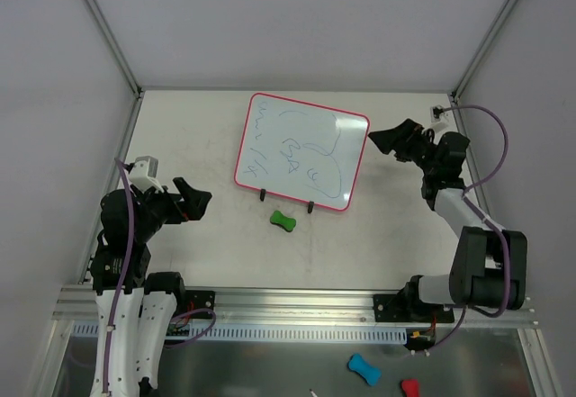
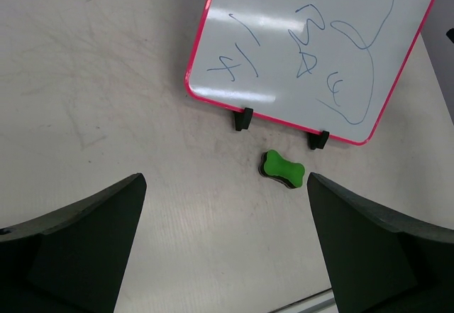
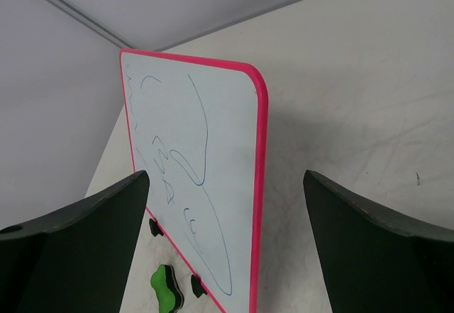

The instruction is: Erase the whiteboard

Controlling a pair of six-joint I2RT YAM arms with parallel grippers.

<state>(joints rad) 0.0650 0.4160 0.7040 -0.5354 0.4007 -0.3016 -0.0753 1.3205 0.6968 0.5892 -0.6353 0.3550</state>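
Note:
The whiteboard (image 1: 301, 149) (image 2: 312, 50) (image 3: 191, 157) stands on two small black feet at the middle of the table, pink-red frame, blue scribbles across its face. A green bone-shaped eraser (image 1: 284, 221) (image 2: 282, 169) (image 3: 164, 292) lies on the table just in front of it. My left gripper (image 1: 193, 201) (image 2: 225, 185) is open and holds nothing, well to the left of the eraser. My right gripper (image 1: 389, 138) (image 3: 225, 178) is open beside the board's right edge; in the right wrist view that edge lies between the fingers, untouched.
A blue eraser (image 1: 364, 369) and a red one (image 1: 409, 386) lie below the front rail (image 1: 297, 302), off the table. A small black fitting (image 1: 438, 112) sits at the back right corner. Grey walls and metal posts enclose the table.

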